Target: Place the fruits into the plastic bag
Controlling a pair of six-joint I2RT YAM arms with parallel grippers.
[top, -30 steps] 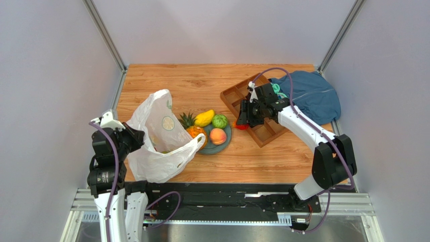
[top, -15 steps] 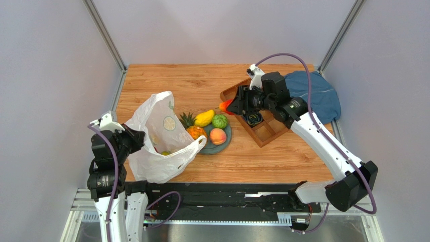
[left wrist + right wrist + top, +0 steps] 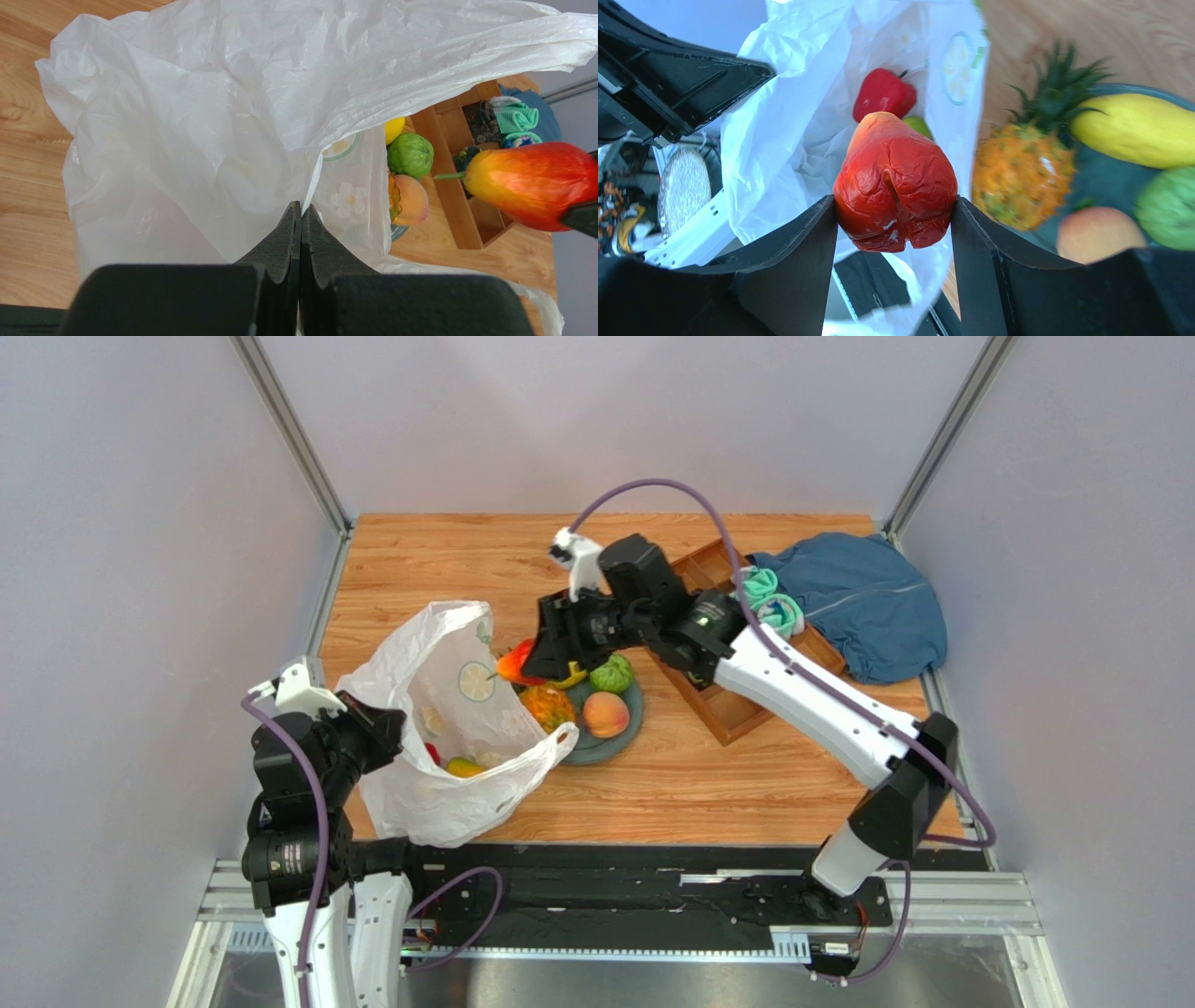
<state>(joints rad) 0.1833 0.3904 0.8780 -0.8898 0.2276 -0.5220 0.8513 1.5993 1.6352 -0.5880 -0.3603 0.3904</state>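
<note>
right gripper (image 3: pixel 896 204) clamps the red mango (image 3: pixel 896 164) above the plastic bag (image 3: pixel 189 119) — left gripper (image 3: pixel 300 234) pinches its rim

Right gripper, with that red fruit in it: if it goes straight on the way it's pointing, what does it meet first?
The right gripper points into the open plastic bag; it would likely meet the small red fruit lying inside first, though depth is unclear and the bag's wall may come sooner.
</note>
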